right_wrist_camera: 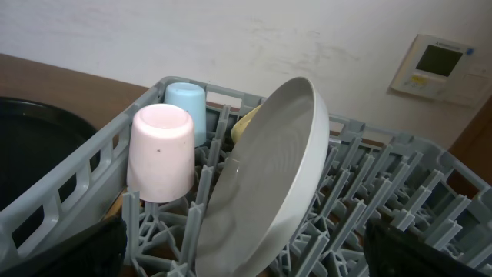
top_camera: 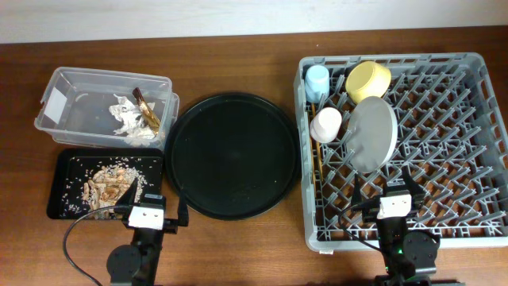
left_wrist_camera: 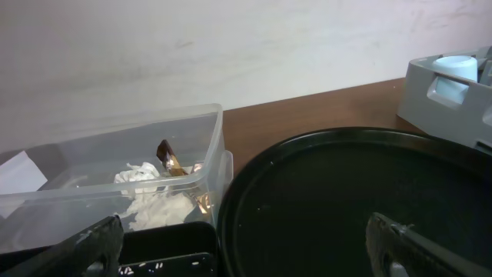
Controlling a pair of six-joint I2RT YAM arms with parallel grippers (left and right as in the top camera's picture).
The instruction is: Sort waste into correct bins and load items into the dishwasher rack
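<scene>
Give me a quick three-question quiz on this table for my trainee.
1. True or false: the pale plate stands on edge in the grey rack.
2. Where is the crumpled paper? A) clear box B) round black tray C) grey rack
3. Fill in: the food scraps lie in the small black ____.

Key: 1 true; 2 A; 3 tray, meaning the small black tray.

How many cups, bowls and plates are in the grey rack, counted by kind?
Cups: 2, the pink cup and the light-blue cup
Bowls: 1, the yellow bowl
Plates: 1, the grey-green plate
Total: 4
</scene>
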